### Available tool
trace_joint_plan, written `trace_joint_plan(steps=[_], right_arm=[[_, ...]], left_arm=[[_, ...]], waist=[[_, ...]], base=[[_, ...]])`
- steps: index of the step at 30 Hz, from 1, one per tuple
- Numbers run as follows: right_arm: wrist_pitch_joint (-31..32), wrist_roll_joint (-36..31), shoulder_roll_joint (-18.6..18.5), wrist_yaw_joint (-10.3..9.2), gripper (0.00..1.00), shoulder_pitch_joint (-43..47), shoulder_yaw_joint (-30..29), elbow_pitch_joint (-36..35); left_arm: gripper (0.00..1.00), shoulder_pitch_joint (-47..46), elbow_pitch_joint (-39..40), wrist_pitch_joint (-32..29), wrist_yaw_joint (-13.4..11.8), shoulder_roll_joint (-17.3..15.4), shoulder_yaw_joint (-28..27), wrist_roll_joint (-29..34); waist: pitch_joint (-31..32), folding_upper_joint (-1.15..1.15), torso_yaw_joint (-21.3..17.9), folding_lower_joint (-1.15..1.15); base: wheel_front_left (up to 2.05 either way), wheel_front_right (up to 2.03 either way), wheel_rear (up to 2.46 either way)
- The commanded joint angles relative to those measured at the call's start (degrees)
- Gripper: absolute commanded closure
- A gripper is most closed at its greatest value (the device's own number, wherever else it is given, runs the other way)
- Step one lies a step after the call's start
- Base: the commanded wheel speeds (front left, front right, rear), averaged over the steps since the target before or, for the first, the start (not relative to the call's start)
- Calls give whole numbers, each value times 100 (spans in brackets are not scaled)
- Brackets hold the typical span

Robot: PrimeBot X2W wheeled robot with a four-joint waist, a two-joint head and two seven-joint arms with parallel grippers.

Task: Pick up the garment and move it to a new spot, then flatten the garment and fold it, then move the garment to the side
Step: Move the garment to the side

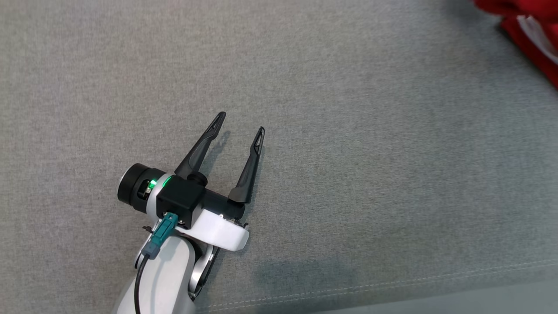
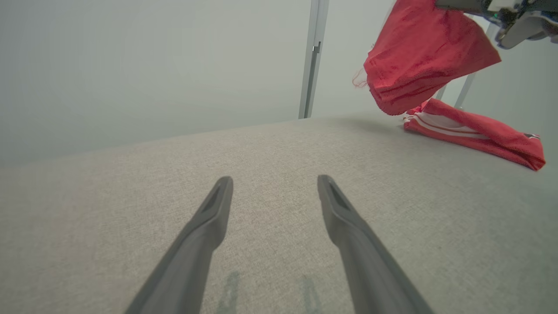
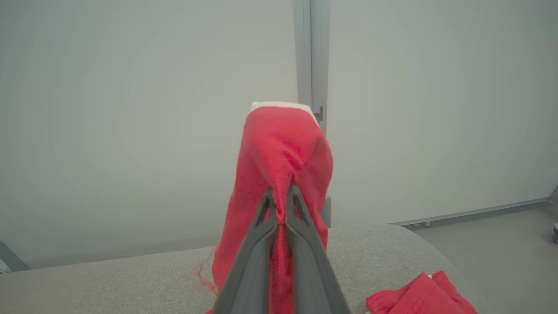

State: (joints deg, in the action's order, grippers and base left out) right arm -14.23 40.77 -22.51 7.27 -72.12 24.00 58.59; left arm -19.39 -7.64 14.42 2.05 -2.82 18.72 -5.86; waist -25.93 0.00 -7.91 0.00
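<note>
Within right pincer (image 3: 281,190), red garment (image 3: 279,144)

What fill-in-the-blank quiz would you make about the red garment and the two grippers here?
The red fabric garment is pinched by the right gripper, whose jaws are ___.
The left gripper has its jaws ___.
The left gripper hovers over a ___ woven cloth surface.
Missing words: shut; open; grey.

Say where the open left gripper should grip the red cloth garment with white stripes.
Probably the hanging lower fold of the red cloth garment, approached sideways from where the left gripper rests: it dangles above the grey fabric surface, while the right gripper pinches the top.
</note>
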Motion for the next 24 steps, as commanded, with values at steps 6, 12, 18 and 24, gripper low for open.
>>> trace_joint_plan(steps=[6, 12, 18, 24], right_arm=[[-76, 21, -230, 22, 100, -134, -516, 271], [-76, -258, -338, 22, 100, 367, -1203, 387], [-76, -786, -311, 22, 100, 985, -2123, 560], [-76, -1409, -104, 22, 100, 1329, -2936, 647]], left_arm=[[0, -286, 81, 58, 66, -57, -154, 168], [0, -288, 17, 58, 104, -144, -135, 216], [0, -274, 0, 58, 121, -203, -120, 225], [0, -263, 10, 58, 116, -249, -82, 254]], waist=[[-423, 0, 47, 0], [-437, 0, -245, 0], [-412, 0, -433, 0], [-489, 0, -499, 0]], base=[[0, 0, 0], [0, 0, 0], [0, 0, 0], [0, 0, 0]])
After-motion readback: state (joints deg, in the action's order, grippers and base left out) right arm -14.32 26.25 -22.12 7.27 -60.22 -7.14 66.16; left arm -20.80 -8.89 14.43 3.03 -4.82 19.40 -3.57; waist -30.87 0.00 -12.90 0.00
